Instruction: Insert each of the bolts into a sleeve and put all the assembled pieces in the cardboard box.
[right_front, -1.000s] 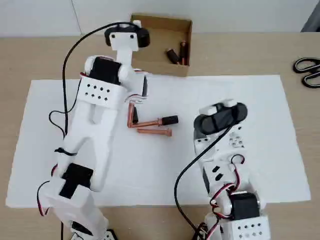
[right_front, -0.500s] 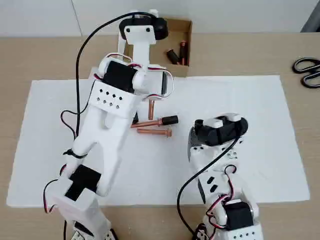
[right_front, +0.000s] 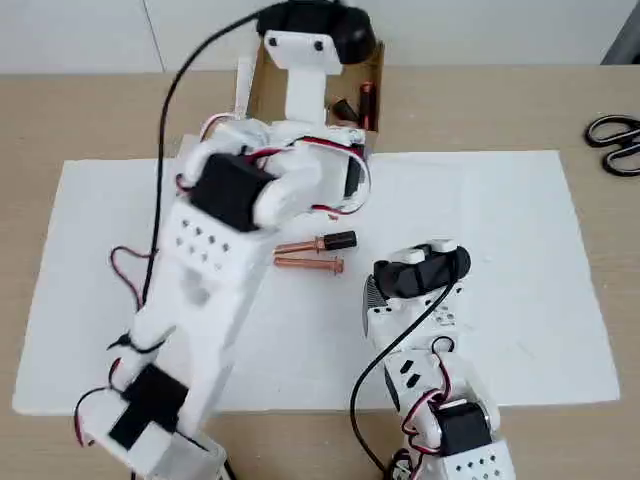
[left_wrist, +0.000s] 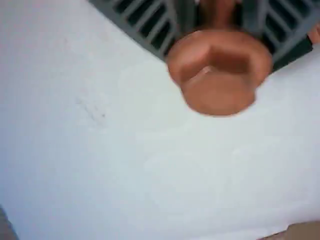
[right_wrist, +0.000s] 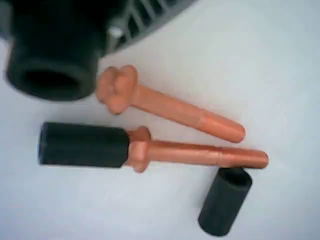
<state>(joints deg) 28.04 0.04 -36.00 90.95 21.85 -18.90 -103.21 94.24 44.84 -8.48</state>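
**Above the counter:** We see the left arm (right_front: 215, 260) stretched across the white sheet (right_front: 500, 250) on the counter (right_front: 60, 110). Its far end covers part of the cardboard box (right_front: 378, 70) at the sheet's far edge. Two sleeved pieces (right_front: 366, 100) lie inside the box, near its right wall. On the sheet, just beside the left arm, two bare bolts (right_front: 308, 263) lie close together and almost parallel, one with a loose sleeve against its head. The right arm (right_front: 425, 330) stands near them, its head turned toward the pair. Scissors (right_front: 615, 143) rest on the counter, well apart at the right edge.

**Left wrist:** We find the left jaws clamped on a held bolt (left_wrist: 217, 70). Its broad copper head sticks out from between the grey ribbed jaws, above the white sheet.

**Right wrist:** We see the right jaws closed on a gripped sleeve (right_wrist: 50, 65), black, with its open end facing the camera. On the sheet beyond it, one bare bolt lies just beside another, which has a loose black sleeve against its head. Another loose sleeve (right_wrist: 225, 207) lies at an angle just beside the second bolt's tip. We cannot tell whether the two touch.
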